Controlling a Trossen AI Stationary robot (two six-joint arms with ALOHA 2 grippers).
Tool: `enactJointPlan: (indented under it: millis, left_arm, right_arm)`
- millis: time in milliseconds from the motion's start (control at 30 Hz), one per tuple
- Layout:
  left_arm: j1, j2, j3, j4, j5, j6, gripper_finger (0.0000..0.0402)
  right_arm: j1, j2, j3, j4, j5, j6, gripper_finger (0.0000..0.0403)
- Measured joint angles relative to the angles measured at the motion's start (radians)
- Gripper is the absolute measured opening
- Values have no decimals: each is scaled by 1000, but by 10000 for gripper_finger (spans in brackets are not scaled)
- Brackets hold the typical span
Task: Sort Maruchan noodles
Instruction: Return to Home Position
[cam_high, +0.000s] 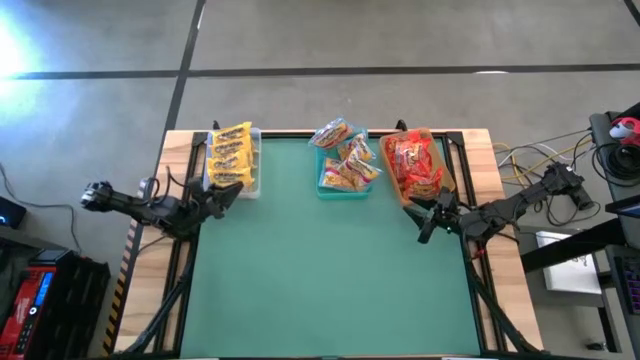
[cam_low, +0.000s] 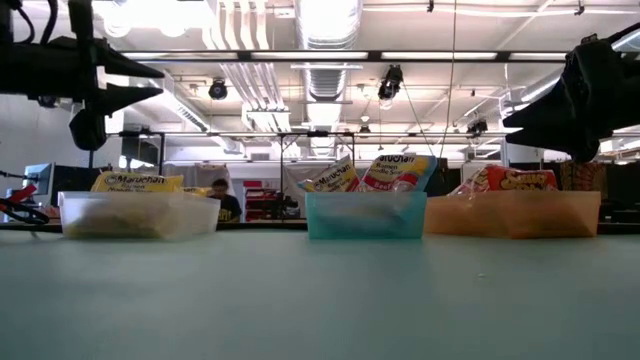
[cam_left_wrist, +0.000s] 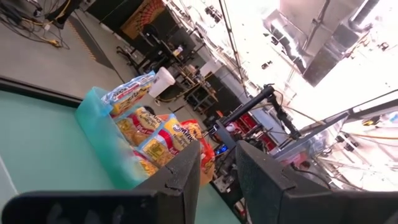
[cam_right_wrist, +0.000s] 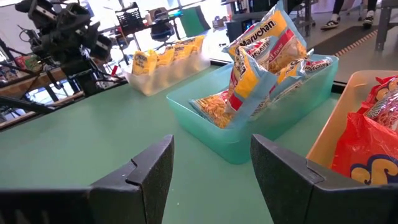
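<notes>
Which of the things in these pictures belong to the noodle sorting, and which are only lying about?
Job: yellow packs in the clear bin; multicoloured packs in the teal bin; red packs in the tan bin; left gripper and right gripper, both open, empty, near the bins.
Lying about: cables right of the table; a person in the room behind.

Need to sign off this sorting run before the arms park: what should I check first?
1. No stray packets on the green table top: ok.
2. Only yellow packets in the clear bin: ok.
3. The multicoloured packets sit in the teal bin: ok, some stand above its rim.
4. The red packets sit in the tan bin: ok.
5. The left gripper and right gripper open, holding nothing: ok.
6. Packets buried under others match their bin: cannot tell.
</notes>
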Motion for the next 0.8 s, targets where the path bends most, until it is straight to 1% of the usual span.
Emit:
enactJointPlan:
  millis: [467,800]
  left_arm:
    - [0,-86,-1,-3,0,0,87]
    - [0,-85,-1,0,0,0,87]
  right_arm:
    - [0,0,0,1,0,0,201]
    - [0,0,0,2,0,0,201]
